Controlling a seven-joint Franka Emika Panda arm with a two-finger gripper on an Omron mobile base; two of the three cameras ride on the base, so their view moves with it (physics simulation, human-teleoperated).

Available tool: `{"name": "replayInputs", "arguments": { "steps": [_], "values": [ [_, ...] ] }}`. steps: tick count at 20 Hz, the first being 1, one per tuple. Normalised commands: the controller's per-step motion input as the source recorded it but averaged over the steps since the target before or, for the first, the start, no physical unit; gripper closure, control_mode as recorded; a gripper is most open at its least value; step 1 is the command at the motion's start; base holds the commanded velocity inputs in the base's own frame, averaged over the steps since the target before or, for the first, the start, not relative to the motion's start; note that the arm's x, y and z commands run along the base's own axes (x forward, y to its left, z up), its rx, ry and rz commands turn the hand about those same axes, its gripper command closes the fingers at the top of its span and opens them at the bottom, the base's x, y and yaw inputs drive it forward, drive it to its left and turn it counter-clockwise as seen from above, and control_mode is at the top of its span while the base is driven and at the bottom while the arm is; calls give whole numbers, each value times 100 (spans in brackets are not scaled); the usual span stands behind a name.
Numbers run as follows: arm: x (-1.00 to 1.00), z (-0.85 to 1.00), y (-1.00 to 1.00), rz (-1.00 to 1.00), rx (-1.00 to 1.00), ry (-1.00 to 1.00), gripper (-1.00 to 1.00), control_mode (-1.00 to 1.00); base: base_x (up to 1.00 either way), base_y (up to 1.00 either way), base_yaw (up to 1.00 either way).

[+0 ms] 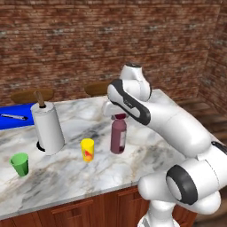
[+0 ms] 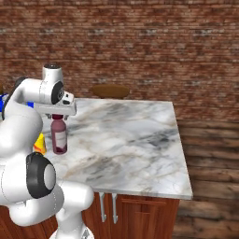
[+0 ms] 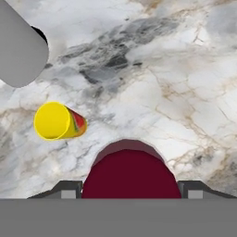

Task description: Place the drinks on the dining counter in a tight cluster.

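Pincer [image 3: 129, 189] sits directly over the dark red cap of the tall maroon cylindrical bottle [image 1: 118, 135], fingers spread either side of it; whether they touch it I cannot tell. Bottle upright on the veined white-grey marble surface [image 2: 135, 140]. Just beside: glossy yellow cup [image 1: 87, 149]. Farther: white paper-towel roll [image 1: 48, 126], smooth green cup [image 1: 20, 163].

Two base cameras look forward and down from behind the arm, left and right, sharing the marble tabletop [image 1: 66, 177]. The hand camera looks straight down, close above it.
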Motion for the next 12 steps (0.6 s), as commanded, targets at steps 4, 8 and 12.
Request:
{"name": "replayInputs", "arguments": {
  "steps": [4, 8, 12],
  "values": [
    [7, -8, 9, 0, 0, -1, 100, -100, 0, 0, 0],
    [0, -7, 6, 0, 0, -1, 100, -100, 0, 0, 0],
    [0, -22, 6, 0, 0, -1, 100, -100, 0, 0, 0]
  ]
}}
